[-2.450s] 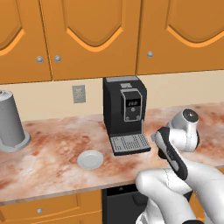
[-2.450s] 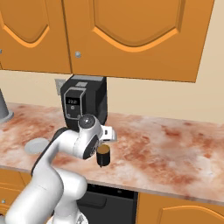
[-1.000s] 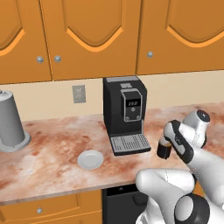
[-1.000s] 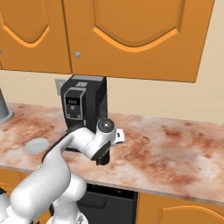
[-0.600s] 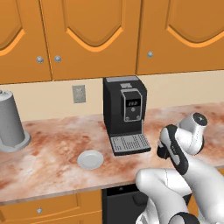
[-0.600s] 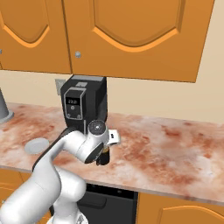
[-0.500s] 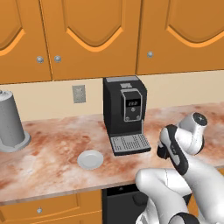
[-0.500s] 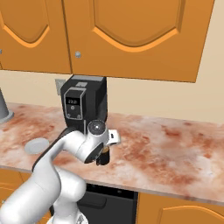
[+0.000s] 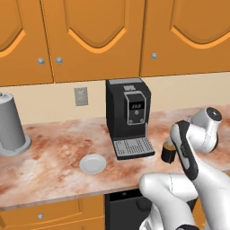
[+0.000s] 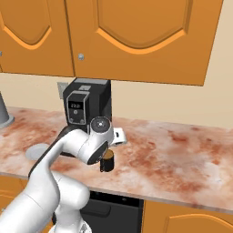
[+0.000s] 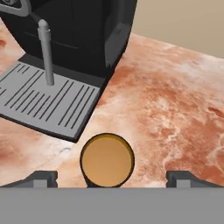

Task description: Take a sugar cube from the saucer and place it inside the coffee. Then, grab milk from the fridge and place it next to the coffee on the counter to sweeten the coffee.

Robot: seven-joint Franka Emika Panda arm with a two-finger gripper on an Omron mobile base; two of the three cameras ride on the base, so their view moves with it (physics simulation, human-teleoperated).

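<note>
Just to the right of the coffee machine [image 9: 128, 117], off the corner of its grey drip tray [image 11: 46, 101], the coffee [image 9: 169, 152] stands upright on the counter [image 9: 54, 157], a small dark cup whose round brownish top [image 11: 107, 160] faces straight up at the hand camera. The sugar cube cannot be made out on that brown surface or anywhere else; it may be too small to tell. The gripper [image 11: 111, 177] hangs directly above the cup with its two dark fingertips [image 11: 41, 178] spread wide, one on each side of the rim and well clear of it, holding nothing. In the right base view the cup [image 10: 107, 161] sits just under the white wrist, in front of and slightly right of the machine [image 10: 86, 108]. The saucer [image 9: 93, 163] lies flat on the marbled stone on the machine's other side, to the left of the drip tray and a little nearer the counter's front edge, apart from the tray. Further left of the machine a grey cylindrical container [image 9: 11, 127] stands near the wall, and a wall outlet [image 9: 81, 96] sits just left of the machine. Orange wooden cabinets [image 9: 94, 38] hang above it.
</note>
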